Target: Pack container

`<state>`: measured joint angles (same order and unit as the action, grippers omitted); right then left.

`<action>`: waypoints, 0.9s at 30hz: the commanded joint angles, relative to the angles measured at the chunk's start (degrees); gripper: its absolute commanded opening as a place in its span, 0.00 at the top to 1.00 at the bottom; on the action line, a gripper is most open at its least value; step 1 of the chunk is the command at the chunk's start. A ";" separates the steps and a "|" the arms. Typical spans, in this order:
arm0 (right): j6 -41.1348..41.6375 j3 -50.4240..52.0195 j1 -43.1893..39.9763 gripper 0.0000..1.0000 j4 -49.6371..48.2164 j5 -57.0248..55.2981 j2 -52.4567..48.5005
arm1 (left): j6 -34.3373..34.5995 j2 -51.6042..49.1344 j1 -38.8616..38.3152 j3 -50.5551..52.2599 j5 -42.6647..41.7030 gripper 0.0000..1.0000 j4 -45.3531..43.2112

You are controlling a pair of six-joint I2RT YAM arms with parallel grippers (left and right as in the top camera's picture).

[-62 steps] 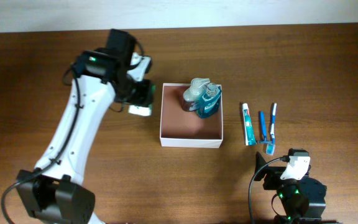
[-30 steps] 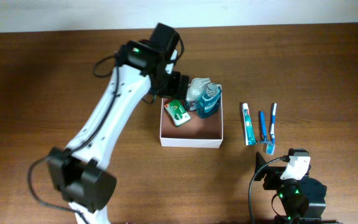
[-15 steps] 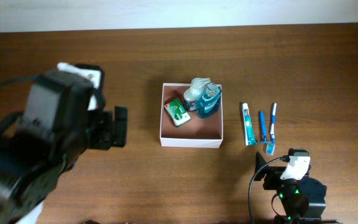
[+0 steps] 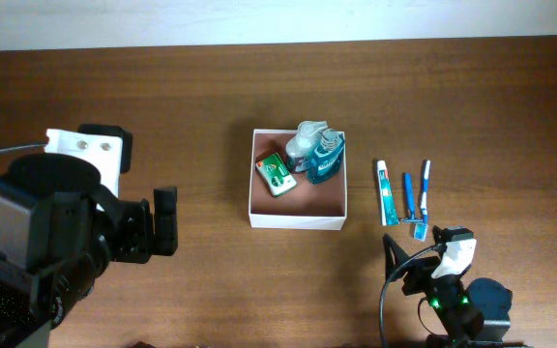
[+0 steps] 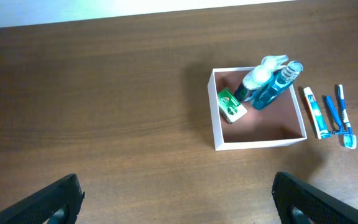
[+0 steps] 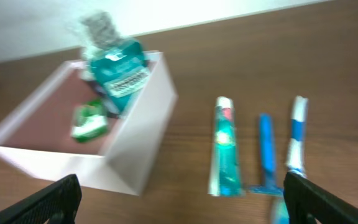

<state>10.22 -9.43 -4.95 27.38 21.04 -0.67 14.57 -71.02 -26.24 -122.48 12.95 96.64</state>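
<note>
You are between picks: the square white-walled container [image 4: 297, 221] stands in the middle, partly filled. The left gripper [image 5: 176, 193] and right gripper [image 6: 180, 186] gape wide, empty. Next, I judge, comes the white-teal toothpaste tube [image 4: 386, 193] just beside it.

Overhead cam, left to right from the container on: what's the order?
In the container: green packet → pale pump bottle → blue bottle. Then on the table: toothpaste tube → blue razor → white-and-blue toothbrush.
</note>
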 commanded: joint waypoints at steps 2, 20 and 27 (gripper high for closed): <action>5.70 -8.66 -0.33 0.01 1.11 2.69 -5.01 | -0.46 0.24 0.13 -0.35 1.01 0.01 0.04; -5.29 -53.90 -0.15 0.01 20.79 -3.48 -79.91 | -0.48 0.24 0.13 -0.35 1.01 0.01 0.04; -5.27 -53.90 7.10 0.12 16.22 -10.73 -93.26 | -0.48 0.24 0.13 -0.35 1.01 0.01 0.04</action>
<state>5.74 -62.76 -2.02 44.97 15.33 -91.24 14.57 -71.02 -26.24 -122.48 13.17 96.68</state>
